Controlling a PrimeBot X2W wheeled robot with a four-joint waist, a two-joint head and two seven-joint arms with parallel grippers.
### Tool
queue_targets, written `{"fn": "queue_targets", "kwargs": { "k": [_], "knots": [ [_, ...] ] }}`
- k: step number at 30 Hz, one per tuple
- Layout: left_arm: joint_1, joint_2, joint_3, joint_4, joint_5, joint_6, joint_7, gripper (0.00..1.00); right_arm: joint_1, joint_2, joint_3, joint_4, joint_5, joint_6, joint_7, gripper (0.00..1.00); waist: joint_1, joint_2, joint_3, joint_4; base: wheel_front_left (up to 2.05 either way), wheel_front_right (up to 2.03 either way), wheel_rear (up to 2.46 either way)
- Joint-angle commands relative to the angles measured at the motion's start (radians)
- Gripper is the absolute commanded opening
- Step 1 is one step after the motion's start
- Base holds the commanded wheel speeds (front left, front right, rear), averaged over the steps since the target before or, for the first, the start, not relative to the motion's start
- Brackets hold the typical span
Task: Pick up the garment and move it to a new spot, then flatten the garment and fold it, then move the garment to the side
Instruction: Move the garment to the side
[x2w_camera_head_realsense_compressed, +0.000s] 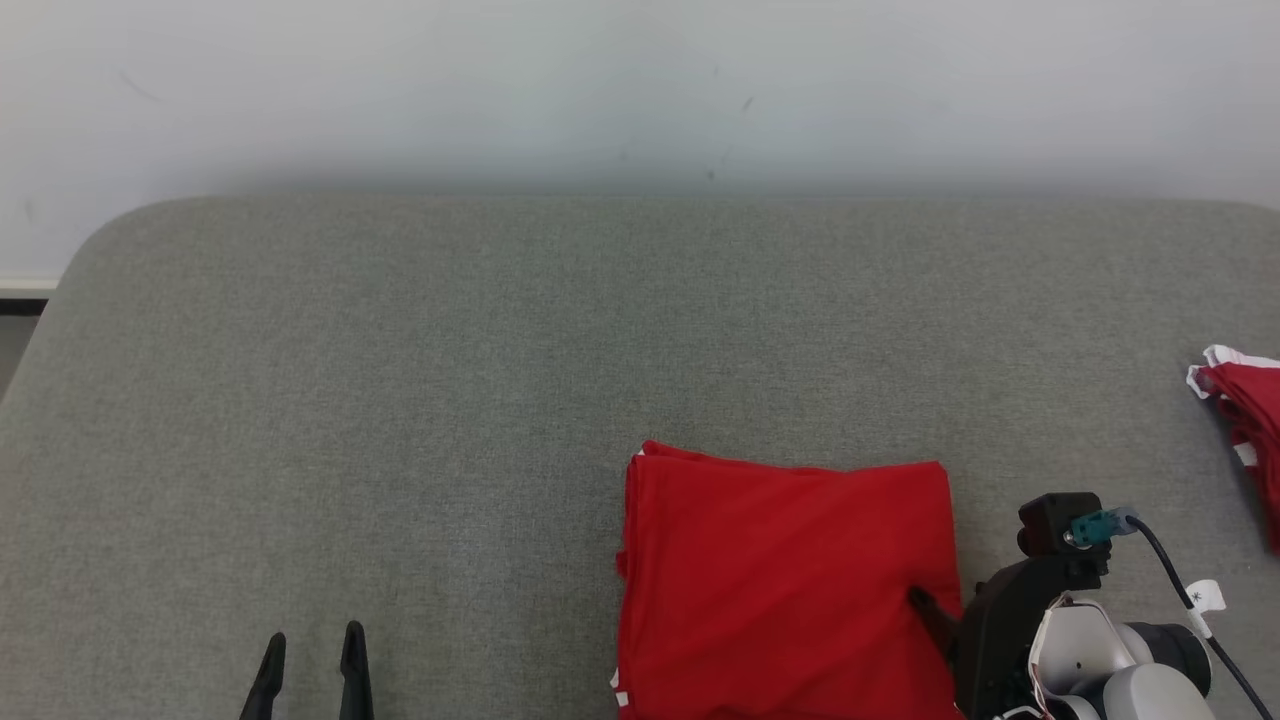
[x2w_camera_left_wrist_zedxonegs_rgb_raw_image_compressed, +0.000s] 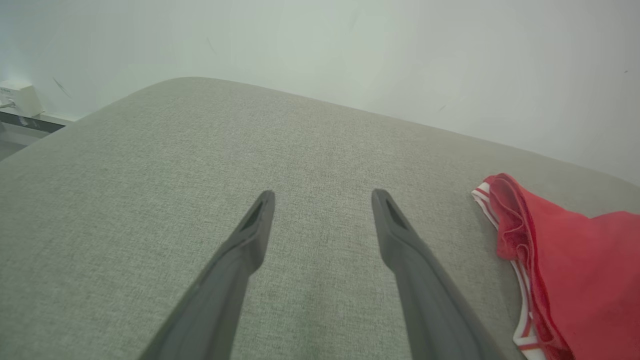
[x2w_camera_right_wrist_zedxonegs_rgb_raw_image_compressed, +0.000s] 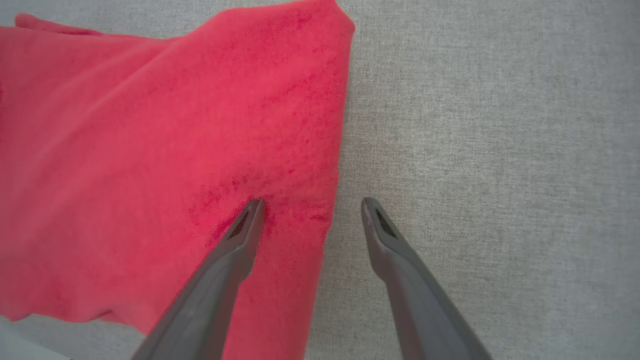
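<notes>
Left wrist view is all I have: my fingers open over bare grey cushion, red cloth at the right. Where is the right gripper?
Observer: The right gripper is open and straddles the right edge of the folded red garment, one finger tip on the cloth, the other over the grey cushion.
Operator: How does the fold look?
Observer: From the head view it is a roughly rectangular stack with light creases.
Operator: Anything else on the cushion?
Observer: A second red garment with white trim lies at the far right edge of the head view.
</notes>
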Motion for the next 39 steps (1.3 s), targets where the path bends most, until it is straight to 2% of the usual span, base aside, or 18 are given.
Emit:
{"fn": "queue_targets", "kwargs": {
  "k": [1, 10, 11, 12, 13, 14, 15, 20, 23, 31, 39],
  "knots": [
    [-0.018, -0.001, -0.004, -0.002, 0.001, 0.002, -0.003, 1.00, -0.015, 0.007, -0.006, 0.012, -0.007, -0.003, 0.004, 1.00, -0.0002, -0.0001, 0.037, 0.029, 0.00, 0.00, 0.00],
    [-0.050, -0.001, -0.021, -0.002, -0.005, 0.002, -0.003, 1.00, -0.029, 0.022, 0.002, 0.094, -0.029, -0.003, 0.056, 1.00, -0.0002, -0.0001, 0.088, 0.052, 0.00, 0.00, 0.00],
    [-0.054, -0.001, -0.022, -0.003, -0.006, 0.002, -0.003, 1.00, -0.029, 0.018, 0.008, 0.093, -0.033, -0.003, 0.058, 0.74, -0.0002, -0.0001, 0.091, 0.053, 0.00, 0.00, 0.00],
    [-0.054, -0.001, -0.022, -0.003, -0.006, 0.002, -0.003, 1.00, -0.029, 0.018, 0.008, 0.093, -0.033, -0.003, 0.058, 0.74, -0.0002, -0.0001, 0.091, 0.053, 0.00, 0.00, 0.00],
    [-0.056, -0.001, -0.022, -0.003, -0.007, 0.002, -0.003, 1.00, -0.032, 0.014, 0.010, 0.093, -0.034, -0.003, 0.061, 0.34, -0.0002, -0.0001, 0.095, 0.053, 0.00, 0.00, 0.00],
    [-0.058, -0.001, -0.022, -0.003, -0.008, 0.002, -0.003, 1.00, -0.036, 0.005, 0.013, 0.089, -0.041, -0.003, 0.064, 0.05, -0.0002, -0.0001, 0.098, 0.052, 0.00, 0.00, 0.00],
    [-0.060, -0.001, -0.022, -0.003, -0.011, 0.002, -0.003, 1.00, -0.041, -0.005, 0.018, 0.084, -0.045, -0.003, 0.064, 0.00, -0.0002, -0.0001, 0.100, 0.050, 0.00, 0.00, 0.00],
    [-0.077, -0.001, -0.028, -0.010, -0.020, 0.002, -0.003, 1.00, -0.083, -0.060, 0.052, 0.038, -0.037, -0.003, 0.067, 0.00, -0.0002, -0.0001, 0.107, 0.035, 0.00, 0.00, 0.00],
    [-0.080, -0.001, -0.026, -0.021, -0.016, 0.002, -0.003, 1.00, -0.135, -0.109, 0.110, 0.006, -0.030, -0.003, 0.092, 0.00, -0.0002, -0.0001, 0.114, 0.010, 0.00, 0.00, 0.00],
    [-0.106, -0.001, -0.034, -0.057, -0.015, 0.002, -0.003, 1.00, -0.346, -0.246, 0.261, -0.042, 0.032, -0.003, 0.181, 0.00, -0.0002, -0.0001, 0.135, -0.086, 0.00, 0.00, 0.00],
    [-0.141, -0.001, -0.057, -0.088, -0.010, 0.006, -0.003, 1.00, -0.518, -0.335, 0.301, -0.056, 0.055, -0.003, 0.219, 0.00, -0.0002, -0.0001, 0.168, -0.206, 0.00, 0.00, 0.00]
  ]
}}
